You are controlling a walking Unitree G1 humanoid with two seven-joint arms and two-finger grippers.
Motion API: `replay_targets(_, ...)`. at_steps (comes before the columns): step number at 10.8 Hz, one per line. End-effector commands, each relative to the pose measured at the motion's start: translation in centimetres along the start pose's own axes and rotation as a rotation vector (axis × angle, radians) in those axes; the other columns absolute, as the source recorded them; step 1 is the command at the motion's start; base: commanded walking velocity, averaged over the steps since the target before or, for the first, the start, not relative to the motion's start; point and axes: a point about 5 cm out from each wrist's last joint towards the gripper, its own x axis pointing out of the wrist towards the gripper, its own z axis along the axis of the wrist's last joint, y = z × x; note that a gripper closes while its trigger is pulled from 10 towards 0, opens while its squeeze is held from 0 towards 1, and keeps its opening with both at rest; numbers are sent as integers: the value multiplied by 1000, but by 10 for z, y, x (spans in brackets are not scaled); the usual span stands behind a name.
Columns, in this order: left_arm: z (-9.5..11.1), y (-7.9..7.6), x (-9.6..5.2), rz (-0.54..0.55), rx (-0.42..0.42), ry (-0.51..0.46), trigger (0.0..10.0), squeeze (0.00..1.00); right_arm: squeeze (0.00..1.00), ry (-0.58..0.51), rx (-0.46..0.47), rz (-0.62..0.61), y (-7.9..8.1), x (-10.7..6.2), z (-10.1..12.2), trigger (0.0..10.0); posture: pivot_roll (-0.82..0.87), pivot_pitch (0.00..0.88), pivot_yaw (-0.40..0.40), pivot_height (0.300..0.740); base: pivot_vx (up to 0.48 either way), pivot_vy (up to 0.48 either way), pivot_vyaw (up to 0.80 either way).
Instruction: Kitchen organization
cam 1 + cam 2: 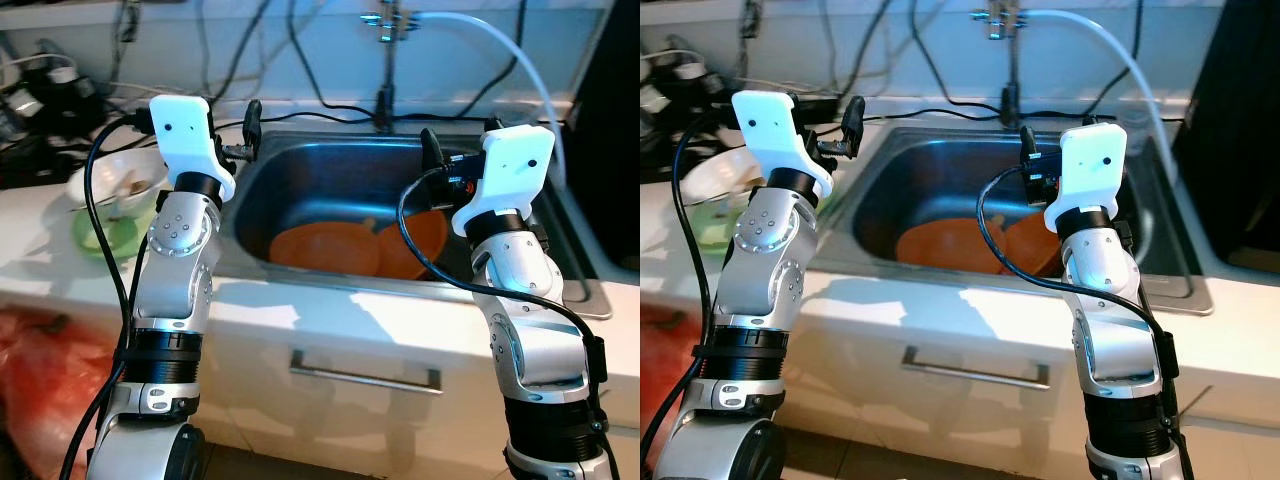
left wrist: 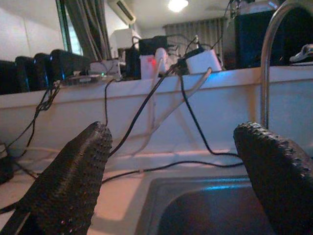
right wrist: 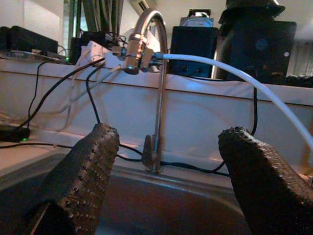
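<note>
Two orange plates (image 1: 325, 248) (image 1: 415, 245) lie overlapping on the bottom of the steel sink (image 1: 300, 180). My left gripper (image 2: 171, 161) is raised over the sink's left rim, open and empty, pointing at the back wall. Above the right half of the basin, my right gripper (image 3: 166, 166) is also open with nothing between its fingers, and it faces the faucet (image 3: 159, 98). On the counter to the left, a white bowl (image 1: 115, 180) rests in a green bowl (image 1: 105, 240) behind my left arm.
A white hose (image 1: 510, 60) runs from the faucet down to the right of the sink. Black cables (image 1: 330, 105) trail along the back ledge. Below the counter are a drawer handle (image 1: 365, 378) and a red bag (image 1: 40, 380).
</note>
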Motion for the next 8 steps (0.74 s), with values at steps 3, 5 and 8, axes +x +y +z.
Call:
replay_targets(3,-4,6,2,14,3,39,10000,0,0,-2,-1,-2,1,0,2,10000,-106,0,98,740,0,385,0)
replay_targets(5,-6,6,2,10,2,47,10000,0,0,0,-3,-5,0,0,2,10000,-106,0,98,740,0,384,0)
replay_targets(8,-9,0,1,-21,38,71,10000,0,0,1,-5,-11,-1,-1,1,10000,-107,0,101,740,0,0,0)
